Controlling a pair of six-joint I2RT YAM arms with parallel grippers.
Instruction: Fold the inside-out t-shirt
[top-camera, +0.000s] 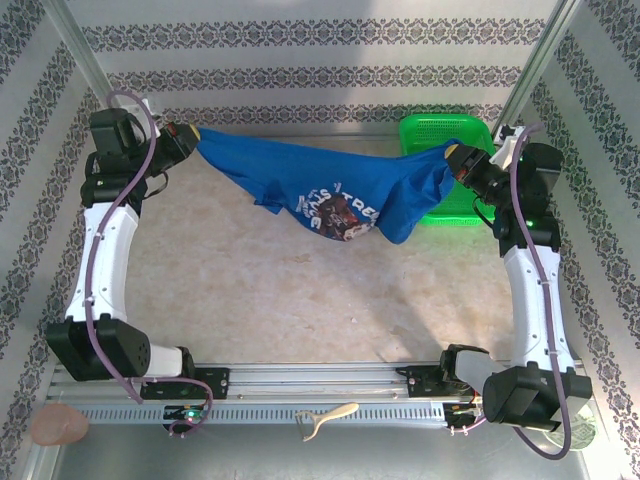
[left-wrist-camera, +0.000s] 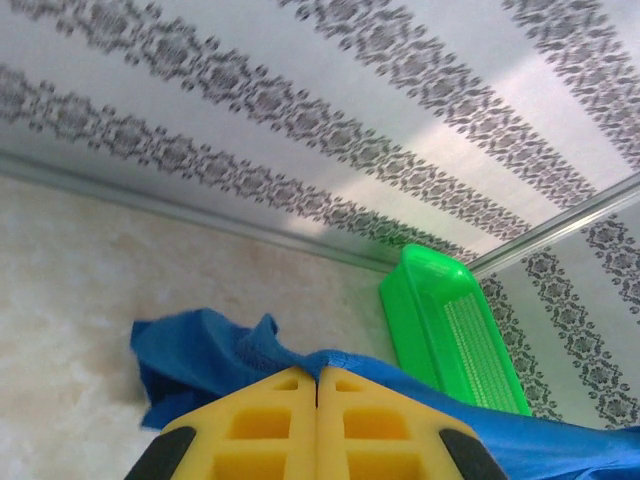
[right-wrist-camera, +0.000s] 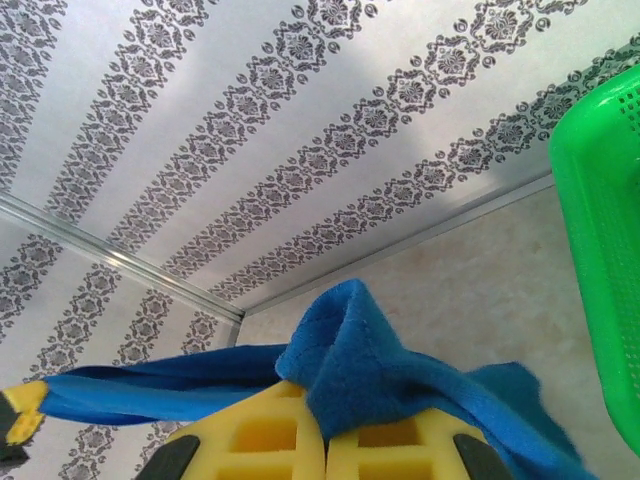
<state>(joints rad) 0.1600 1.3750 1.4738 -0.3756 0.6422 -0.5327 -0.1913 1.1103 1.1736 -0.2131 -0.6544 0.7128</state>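
Observation:
The royal-blue t-shirt (top-camera: 320, 190) hangs stretched in the air between my two grippers over the far half of the table, its printed lettering sagging in the middle. At the far left my left gripper (top-camera: 192, 135) is shut on one end of the cloth. In the left wrist view the yellow fingers (left-wrist-camera: 270, 420) meet with the blue hem (left-wrist-camera: 330, 362) pinched at their tips (left-wrist-camera: 318, 372). At the far right my right gripper (top-camera: 455, 155) is shut on the other end. A bunched blue fold (right-wrist-camera: 370, 350) sticks up from the right gripper's tips (right-wrist-camera: 325, 432).
A green plastic basket (top-camera: 420, 130) stands at the far right, partly behind the shirt, also seen as the basket (left-wrist-camera: 450, 330) and its rim (right-wrist-camera: 600, 240). Patterned walls close in the table on three sides. The table (top-camera: 300, 290) below the shirt is bare beige.

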